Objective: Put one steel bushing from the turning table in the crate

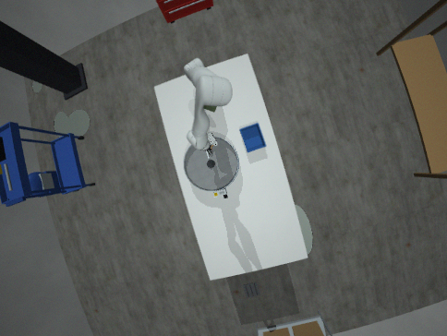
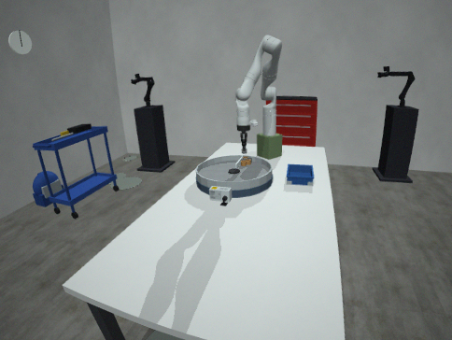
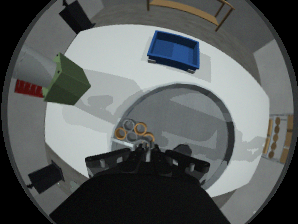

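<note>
My gripper (image 2: 244, 148) (image 3: 148, 146) points down above the back part of the turning table (image 1: 196, 174) (image 2: 205, 185) (image 3: 202, 111). It is shut on a steel bushing (image 3: 143, 142), a small grey ring that is partly hidden at the fingertips. Below and beside it, several bushings stand clustered near the rim: grey steel ones (image 3: 129, 124) and orange ones (image 3: 120, 133) (image 2: 246, 162). The blue crate (image 1: 253, 138) (image 2: 300, 175) (image 3: 174, 51) stands apart from the turning table, and no bushing shows in it.
A light guide bar (image 3: 123, 144) runs beside the bushings on the turning table. A dark round hub (image 1: 211, 163) (image 2: 233, 171) is at its centre. A small sensor box (image 2: 220, 193) stands in front of its rim. The green arm base (image 2: 269, 146) (image 3: 69, 82) is behind.
</note>
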